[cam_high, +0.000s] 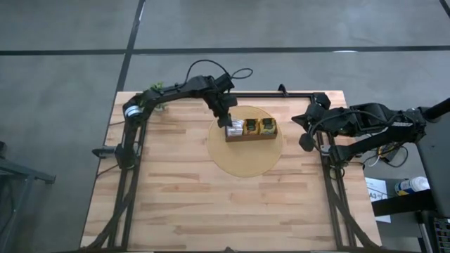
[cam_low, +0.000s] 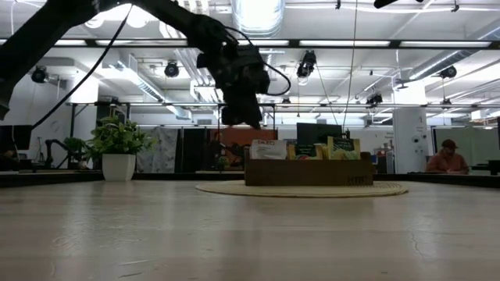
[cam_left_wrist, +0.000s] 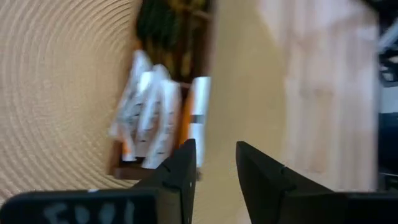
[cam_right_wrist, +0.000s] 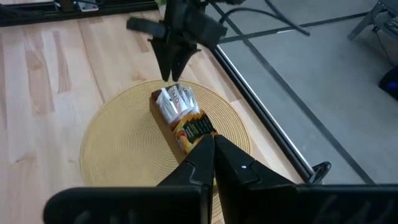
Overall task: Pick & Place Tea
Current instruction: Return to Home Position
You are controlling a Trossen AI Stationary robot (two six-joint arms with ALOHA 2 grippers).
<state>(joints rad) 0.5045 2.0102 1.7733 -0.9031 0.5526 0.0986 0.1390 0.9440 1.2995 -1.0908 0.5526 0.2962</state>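
Observation:
A brown wooden box (cam_high: 251,137) stands on a round woven mat (cam_high: 246,163) in the far middle of the table. Its left compartment holds orange-and-white tea sachets (cam_left_wrist: 146,118), standing on edge. The middle one holds yellow sachets (cam_high: 252,126) and the right one yellow sachets (cam_high: 268,126) too. My left gripper (cam_left_wrist: 216,155) hangs open, fingers down, just above the left compartment (cam_low: 269,148), with nothing between its fingers. My right gripper (cam_right_wrist: 213,152) is shut and empty, waiting over the table's right edge (cam_high: 302,121).
The mat (cam_right_wrist: 118,149) reaches well past the box on its near side. Bare wooden tabletop (cam_high: 211,204) spreads over the near half. A black frame rail (cam_high: 281,95) runs along the far edge. A potted plant (cam_low: 117,148) stands on the table's far left corner and a person (cam_low: 447,156) shows beyond the table.

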